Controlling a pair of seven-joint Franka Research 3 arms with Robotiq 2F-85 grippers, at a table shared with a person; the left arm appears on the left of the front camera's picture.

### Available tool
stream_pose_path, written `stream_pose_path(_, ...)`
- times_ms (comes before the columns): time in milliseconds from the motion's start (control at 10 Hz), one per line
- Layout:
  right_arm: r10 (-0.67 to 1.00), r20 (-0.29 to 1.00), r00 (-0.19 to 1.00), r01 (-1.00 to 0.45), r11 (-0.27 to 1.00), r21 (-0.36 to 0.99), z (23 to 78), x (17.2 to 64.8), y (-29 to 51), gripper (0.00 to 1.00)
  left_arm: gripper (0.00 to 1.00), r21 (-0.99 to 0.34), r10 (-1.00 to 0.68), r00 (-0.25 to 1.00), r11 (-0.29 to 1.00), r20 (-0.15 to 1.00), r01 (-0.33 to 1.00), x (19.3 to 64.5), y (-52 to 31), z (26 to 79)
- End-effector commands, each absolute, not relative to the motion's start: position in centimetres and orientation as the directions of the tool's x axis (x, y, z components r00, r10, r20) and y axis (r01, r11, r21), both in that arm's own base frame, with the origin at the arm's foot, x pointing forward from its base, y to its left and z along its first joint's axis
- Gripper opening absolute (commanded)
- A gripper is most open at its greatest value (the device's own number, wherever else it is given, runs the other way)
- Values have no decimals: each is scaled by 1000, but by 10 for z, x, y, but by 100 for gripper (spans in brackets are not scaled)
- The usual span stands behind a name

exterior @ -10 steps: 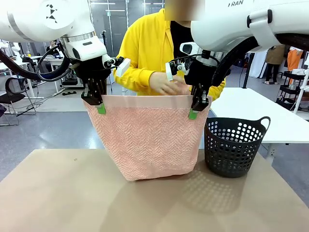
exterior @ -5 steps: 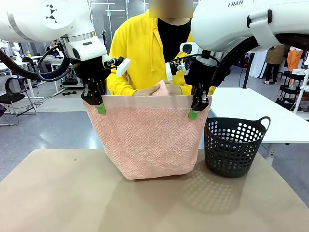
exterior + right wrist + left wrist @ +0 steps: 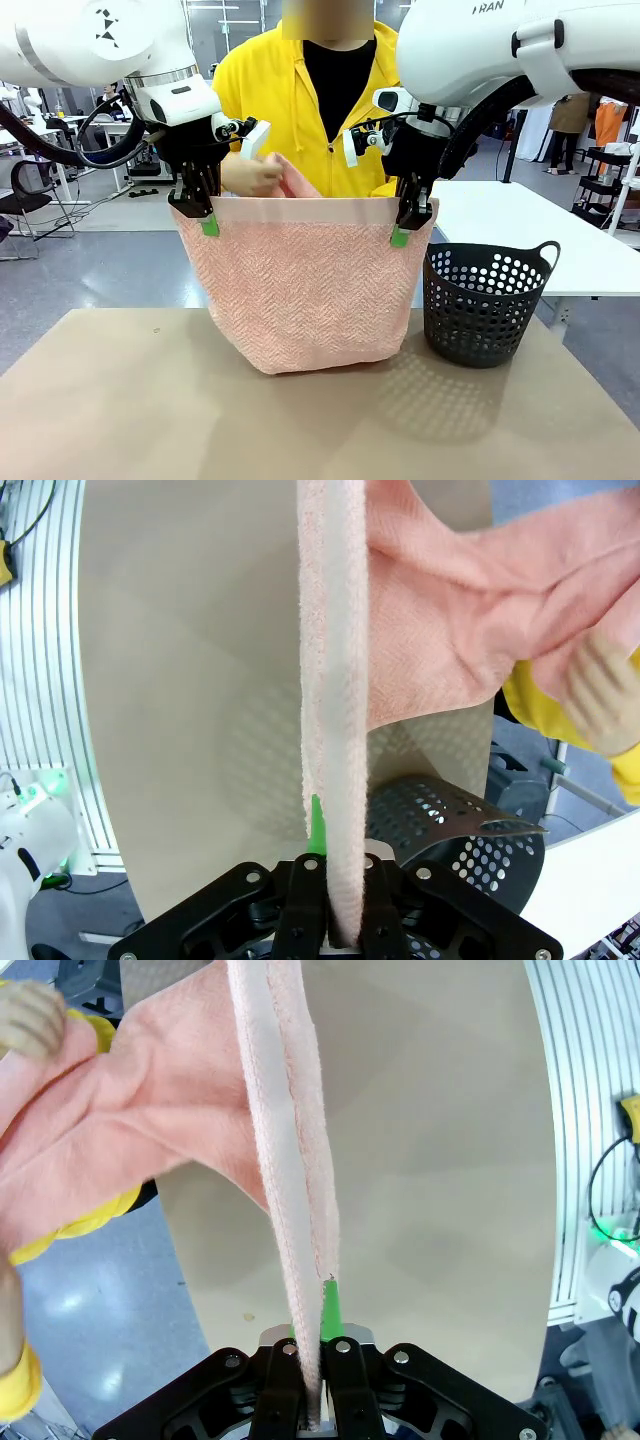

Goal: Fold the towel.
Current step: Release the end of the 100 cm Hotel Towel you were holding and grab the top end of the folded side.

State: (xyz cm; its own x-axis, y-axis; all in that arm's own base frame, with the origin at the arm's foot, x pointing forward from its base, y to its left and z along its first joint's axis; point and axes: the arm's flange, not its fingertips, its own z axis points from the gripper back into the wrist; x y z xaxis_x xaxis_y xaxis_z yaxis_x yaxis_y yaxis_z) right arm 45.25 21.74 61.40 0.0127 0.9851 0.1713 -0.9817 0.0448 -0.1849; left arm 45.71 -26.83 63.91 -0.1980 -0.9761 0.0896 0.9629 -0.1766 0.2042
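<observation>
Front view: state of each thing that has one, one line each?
towel: hanging spread between both grippers, lower edge down at the table
left gripper: jaws shut on the towel's top corner
right gripper: jaws shut on the other top corner
person's hand: gripping a fold of towel behind the top band
black basket: upright on the table, beside the towel

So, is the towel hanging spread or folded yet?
Spread: the towel hangs flat between the left gripper and right gripper, each shut on a top corner. The person's hand holds a layer behind it.
</observation>
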Motion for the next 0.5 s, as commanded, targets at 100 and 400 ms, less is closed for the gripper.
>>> stream_pose_path(100,985,170,11,-982,43,-185,615,452,217,0,0,204,-976,-198,-177,87,963,457,-268,639)
stream_pose_path(400,985,170,11,-982,43,-185,615,452,217,0,0,204,-976,-198,-177,87,963,457,-268,639)
